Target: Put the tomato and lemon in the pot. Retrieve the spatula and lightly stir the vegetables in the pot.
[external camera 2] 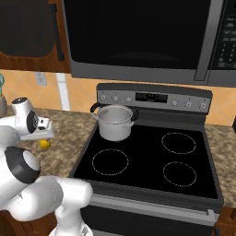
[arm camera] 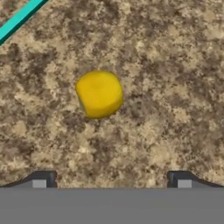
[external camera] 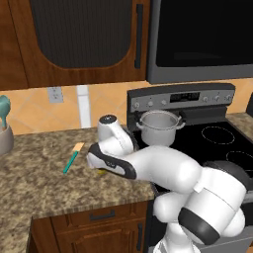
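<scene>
Setting: simulated kitchen; speckled brown granite counter (external camera: 44,168) left of a black glass-top stove (external camera 2: 152,161), dark microwave overhead, wood cabinets above and below.
Gripper: gripper (arm camera: 111,177) hangs low over the counter, tips spread wide apart, nothing between them.
Lemon: lemon (arm camera: 99,94) lies on the granite directly under the hand, not touched; a yellow sliver of it shows beneath the wrist in the left base view (external camera: 101,172) and beside the arm in the right base view (external camera 2: 44,144).
Pot: steel pot (external camera 2: 114,122) stands on the stove's back-left burner, well apart from the lemon; inside not readable from these angles.
Tomato: not to be found on the counter; likely already in the pot, cannot confirm.
Spatula: spatula (external camera: 73,157) lies flat on the counter just left of the hand, teal handle toward the front, tan blade toward the wall; its handle crosses the hand view's corner (arm camera: 19,18).
Progress: judged early to middle. Lemon not yet grasped; carrying it to the pot, fetching the spatula and stirring remain.
Surroundings: thick teal utensil in a grey holder (external camera: 4,129) at far left; wall outlet (external camera: 55,94) on the tan backsplash.
Obstructions: none between lemon and pot; the pot's rim must be cleared on the way over.
</scene>
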Available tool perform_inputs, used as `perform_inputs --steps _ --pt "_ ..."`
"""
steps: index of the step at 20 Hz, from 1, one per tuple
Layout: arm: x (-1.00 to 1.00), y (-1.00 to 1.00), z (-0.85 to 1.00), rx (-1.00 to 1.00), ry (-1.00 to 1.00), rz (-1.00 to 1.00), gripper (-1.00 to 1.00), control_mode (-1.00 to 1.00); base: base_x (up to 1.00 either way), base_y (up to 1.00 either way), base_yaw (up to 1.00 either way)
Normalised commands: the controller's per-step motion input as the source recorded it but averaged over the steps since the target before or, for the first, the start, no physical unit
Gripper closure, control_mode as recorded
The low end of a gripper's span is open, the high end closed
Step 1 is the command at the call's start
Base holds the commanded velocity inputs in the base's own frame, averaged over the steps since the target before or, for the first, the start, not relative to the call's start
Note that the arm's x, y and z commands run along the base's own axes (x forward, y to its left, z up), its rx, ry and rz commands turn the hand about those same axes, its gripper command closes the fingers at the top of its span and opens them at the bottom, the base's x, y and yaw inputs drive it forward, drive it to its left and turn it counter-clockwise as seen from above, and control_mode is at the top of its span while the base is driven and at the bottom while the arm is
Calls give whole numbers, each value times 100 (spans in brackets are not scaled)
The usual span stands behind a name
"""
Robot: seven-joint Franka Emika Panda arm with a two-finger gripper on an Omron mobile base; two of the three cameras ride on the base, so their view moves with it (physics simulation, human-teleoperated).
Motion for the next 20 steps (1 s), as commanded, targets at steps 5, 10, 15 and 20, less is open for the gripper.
perform_inputs --steps 5,10,15,20 --pt "33 5 -37 0 2 0 -100 -100 0 0 0" --pt "35 13 -30 0 2 0 -100 -100 0 0 0" --pt "34 22 -26 0 4 0 -100 -100 0 0 0" --pt "34 19 -23 0 2 0 -100 -100 0 0 0"
